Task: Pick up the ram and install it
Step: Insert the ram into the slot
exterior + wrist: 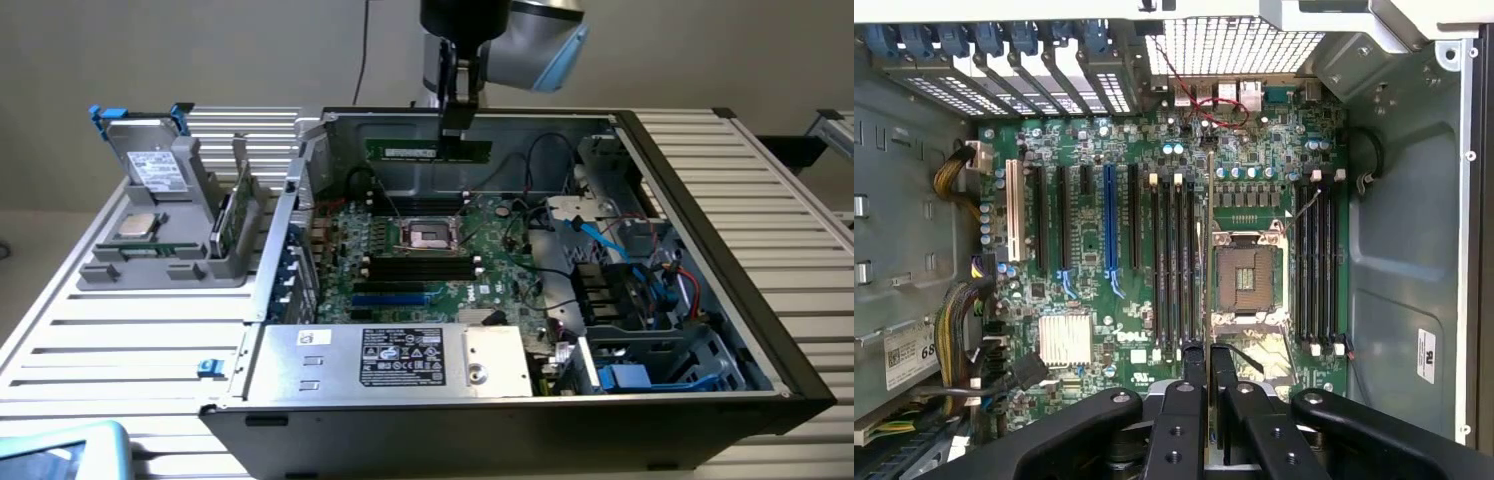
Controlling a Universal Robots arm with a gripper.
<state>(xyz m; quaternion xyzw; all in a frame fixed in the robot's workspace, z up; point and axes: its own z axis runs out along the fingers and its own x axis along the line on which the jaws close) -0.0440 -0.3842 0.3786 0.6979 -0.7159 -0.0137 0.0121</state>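
In the exterior view, your gripper (457,122) is closed narrowly on the top edge of the ram (407,151). The ram hangs level above the open computer case (747,300), over the motherboard (501,262) near the back wall.

In the wrist view, you see the ram (1211,240) edge-on as a thin line between the fingers (1194,375). It sits above the board, between the processor socket (1247,268) and a bank of memory slots (1174,260).

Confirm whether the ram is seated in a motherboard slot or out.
Out. The ram hangs level in the shut tool, above the motherboard, with clear space beneath it.
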